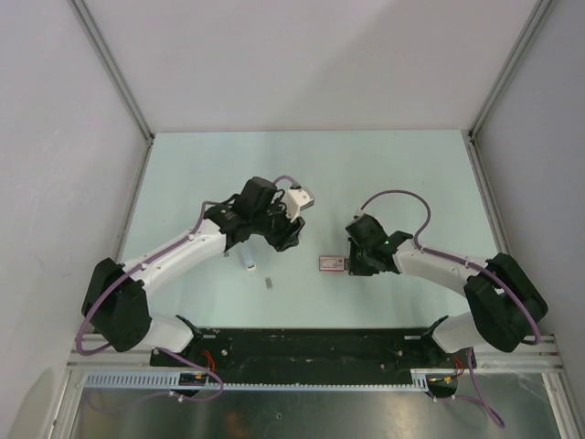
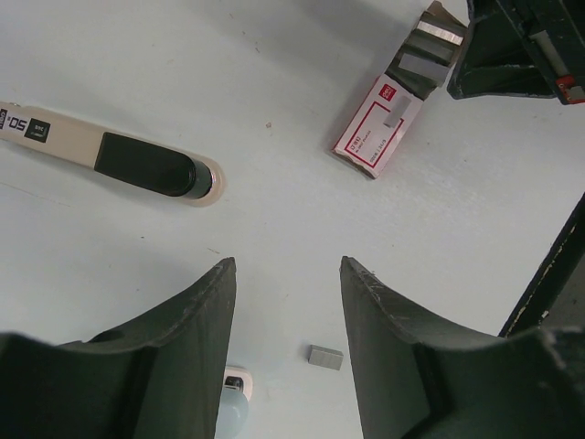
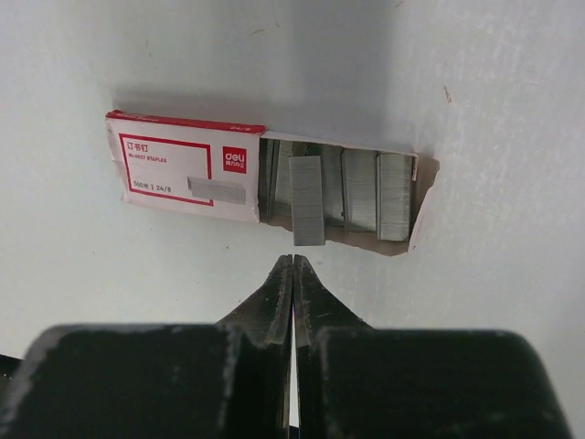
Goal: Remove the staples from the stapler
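The pale-blue and white stapler (image 1: 249, 263) lies on the table just left of the left arm's wrist. Only its rounded end (image 2: 233, 395) shows in the left wrist view, beside and partly behind the left finger (image 2: 196, 347). A short grey strip of staples (image 2: 325, 357) lies loose on the table to the stapler's right, small in the top view (image 1: 269, 283). My left gripper (image 2: 288, 261) hovers above them, open and holding nothing. My right gripper (image 3: 292, 258) is shut and empty, its tips just short of the open staple box.
A red-and-white staple box (image 3: 187, 169) lies open at mid-table (image 1: 334, 263), with several grey staple strips (image 3: 307, 199) showing in its torn end. A cream-and-black elongated tool (image 2: 119, 157) lies on the table beyond the left fingers. Grey walls enclose the table.
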Robot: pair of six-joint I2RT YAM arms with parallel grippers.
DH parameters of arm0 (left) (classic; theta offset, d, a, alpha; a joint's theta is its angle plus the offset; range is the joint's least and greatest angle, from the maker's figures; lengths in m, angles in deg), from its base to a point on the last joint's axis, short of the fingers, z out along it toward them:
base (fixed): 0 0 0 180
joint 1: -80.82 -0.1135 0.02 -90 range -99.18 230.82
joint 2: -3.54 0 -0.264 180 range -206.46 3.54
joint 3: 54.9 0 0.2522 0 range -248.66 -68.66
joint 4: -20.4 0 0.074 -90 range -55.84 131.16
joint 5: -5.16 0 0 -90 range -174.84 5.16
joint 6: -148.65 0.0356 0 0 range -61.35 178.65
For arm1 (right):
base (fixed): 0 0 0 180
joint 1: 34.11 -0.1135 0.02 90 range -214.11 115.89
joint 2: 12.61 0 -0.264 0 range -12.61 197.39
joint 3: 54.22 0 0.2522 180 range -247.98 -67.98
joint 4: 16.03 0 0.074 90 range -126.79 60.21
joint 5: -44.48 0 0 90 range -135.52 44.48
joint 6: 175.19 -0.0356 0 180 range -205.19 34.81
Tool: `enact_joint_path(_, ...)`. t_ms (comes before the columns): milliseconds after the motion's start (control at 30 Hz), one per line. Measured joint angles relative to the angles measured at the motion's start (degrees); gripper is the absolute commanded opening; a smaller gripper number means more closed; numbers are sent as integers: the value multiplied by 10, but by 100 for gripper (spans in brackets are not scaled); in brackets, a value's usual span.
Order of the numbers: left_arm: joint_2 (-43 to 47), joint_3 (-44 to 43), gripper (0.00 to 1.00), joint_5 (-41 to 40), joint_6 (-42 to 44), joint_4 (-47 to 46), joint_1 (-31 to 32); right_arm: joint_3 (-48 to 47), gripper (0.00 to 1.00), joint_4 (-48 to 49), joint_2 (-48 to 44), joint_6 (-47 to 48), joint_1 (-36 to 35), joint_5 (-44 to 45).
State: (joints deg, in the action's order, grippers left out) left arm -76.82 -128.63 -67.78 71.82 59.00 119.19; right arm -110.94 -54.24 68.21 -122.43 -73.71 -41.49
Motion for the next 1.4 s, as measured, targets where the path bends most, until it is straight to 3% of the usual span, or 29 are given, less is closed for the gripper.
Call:
enact_joint_path(1033,13,12,55,0,4,-2,3,-24,0,40,40,24,5,-31)
enact_joint_path(1400,13,12,55,0,4,-2,13,-27,0,2,-12,45,7,-35)
